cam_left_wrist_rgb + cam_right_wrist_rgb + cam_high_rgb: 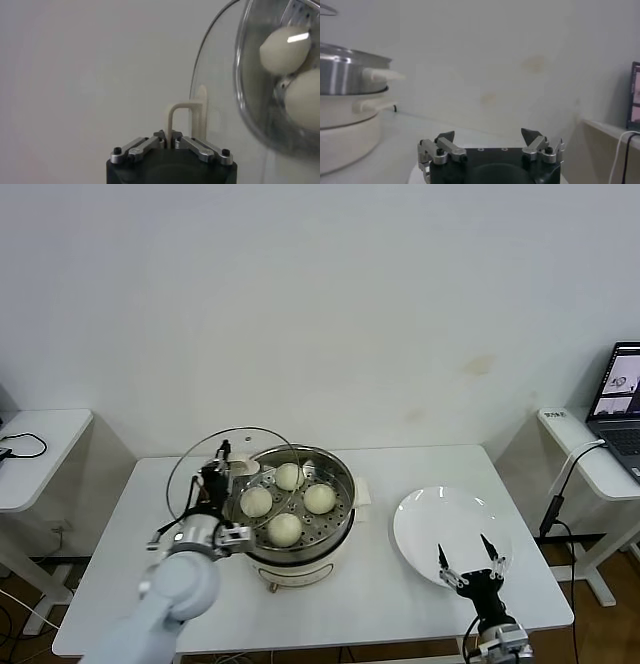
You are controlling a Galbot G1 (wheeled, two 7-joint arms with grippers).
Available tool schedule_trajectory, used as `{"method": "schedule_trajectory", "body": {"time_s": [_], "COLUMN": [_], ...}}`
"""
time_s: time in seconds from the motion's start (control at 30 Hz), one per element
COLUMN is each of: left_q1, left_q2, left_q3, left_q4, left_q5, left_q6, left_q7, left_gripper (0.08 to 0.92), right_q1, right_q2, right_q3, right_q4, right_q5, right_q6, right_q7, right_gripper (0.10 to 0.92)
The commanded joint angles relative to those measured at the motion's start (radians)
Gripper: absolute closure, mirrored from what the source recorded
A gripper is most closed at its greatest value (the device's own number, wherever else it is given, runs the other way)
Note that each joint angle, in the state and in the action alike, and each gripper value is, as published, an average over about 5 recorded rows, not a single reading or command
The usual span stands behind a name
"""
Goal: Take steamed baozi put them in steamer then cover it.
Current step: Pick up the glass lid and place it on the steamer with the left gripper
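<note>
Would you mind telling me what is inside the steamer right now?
Four steamed baozi sit on the perforated tray inside the steamer. What lies beneath the tray cannot be seen.

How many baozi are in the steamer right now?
4, all on the steamer's perforated tray: one at the back, one on the robot's left, one on its right, one at the front. None appears hidden; the white plate holds none.

Lab-like room: white tables (400, 474), bare wall (320, 304), laptop (622, 409).
</note>
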Motion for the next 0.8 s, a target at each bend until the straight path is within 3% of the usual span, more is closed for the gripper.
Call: {"method": "schedule_trajectory", "body": {"time_s": [0.03, 0.8], "left_q1": [-0.111, -0.086], "left_q2": [-0.193, -0.275], "left_q3": [0.135, 0.161], "left_q4": [0.067, 0.095], "left_q5": [0.275, 0.300], "left_q6": [0.066, 0.065], "left_q7": [0.170, 0.180], "left_gripper": [0.860, 0.860], "right_q1": [0.003, -0.004], "right_q2": [0.015, 0.029], "right_q3": [-0.013, -0.033], "right_q4": [-0.013, -0.024], "right_q5": [-0.072, -0.094], "right_q6": [0.000, 0.006], "right_q7": [0.004, 0.004], "right_gripper": [0.202, 0.203]}}
